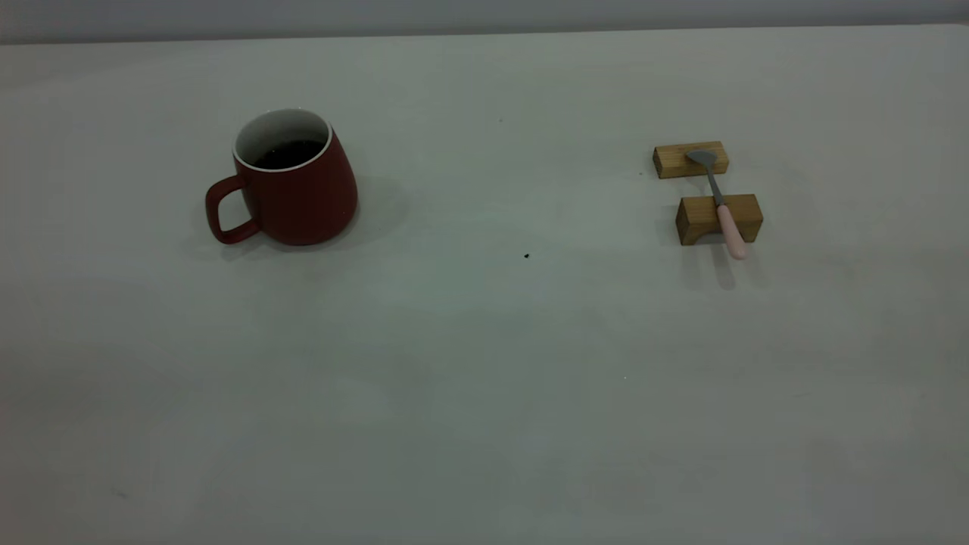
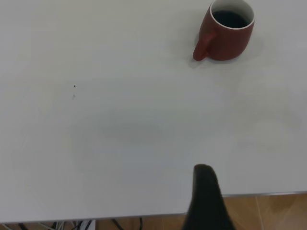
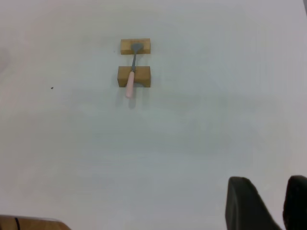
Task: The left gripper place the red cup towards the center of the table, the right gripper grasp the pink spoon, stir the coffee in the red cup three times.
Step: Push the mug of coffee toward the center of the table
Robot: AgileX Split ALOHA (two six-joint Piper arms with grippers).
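Note:
The red cup [image 1: 291, 182] stands upright on the left half of the table [image 1: 484, 378], its handle pointing left, with dark coffee [image 1: 288, 154] inside. The pink spoon [image 1: 723, 208] lies across two tan wooden blocks on the right half, its grey bowl on the far block and its pink handle over the near one. Neither arm shows in the exterior view. My left gripper [image 2: 205, 191] hovers at the table's edge, far from the red cup [image 2: 225, 31]. My right gripper [image 3: 271, 184] is partly open, holds nothing, and is well away from the pink spoon [image 3: 131, 76].
The far wooden block [image 1: 689, 160] and the near wooden block [image 1: 718, 218] hold the spoon off the surface. A tiny dark speck [image 1: 527, 256] marks the table's middle. The table edge and a wooden floor [image 2: 268, 211] show in the left wrist view.

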